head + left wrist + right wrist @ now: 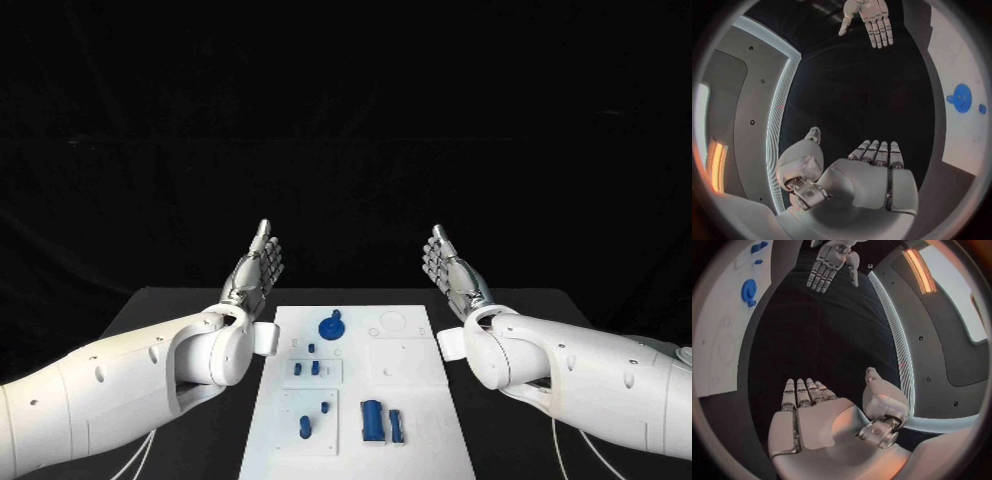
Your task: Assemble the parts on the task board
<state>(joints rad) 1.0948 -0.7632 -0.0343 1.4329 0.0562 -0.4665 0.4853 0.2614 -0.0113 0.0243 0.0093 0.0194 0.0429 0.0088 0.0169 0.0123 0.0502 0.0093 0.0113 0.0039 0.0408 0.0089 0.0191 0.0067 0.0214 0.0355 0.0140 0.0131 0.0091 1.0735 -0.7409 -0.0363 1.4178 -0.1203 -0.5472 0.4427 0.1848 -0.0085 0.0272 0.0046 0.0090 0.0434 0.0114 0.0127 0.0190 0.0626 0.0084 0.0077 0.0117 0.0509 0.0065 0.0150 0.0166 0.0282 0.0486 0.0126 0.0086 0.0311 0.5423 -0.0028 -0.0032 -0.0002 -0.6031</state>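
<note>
Both the left hand [254,272] and right hand [453,272] are hovering flat-fingered, holding nothing, flanking the task board's [418,440] far edge, the left one nearer the round blue part [332,326].

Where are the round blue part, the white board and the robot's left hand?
round blue part [332,327], head view, middle of its disc.
task board [411,390], head view, bare white surface.
left hand [255,268], head view, middle of the raised hand.

White task board [411,400] lies flat on the table's middle; blue parts [381,421] rest on it, a round one [332,326] nearest its far edge.
</note>
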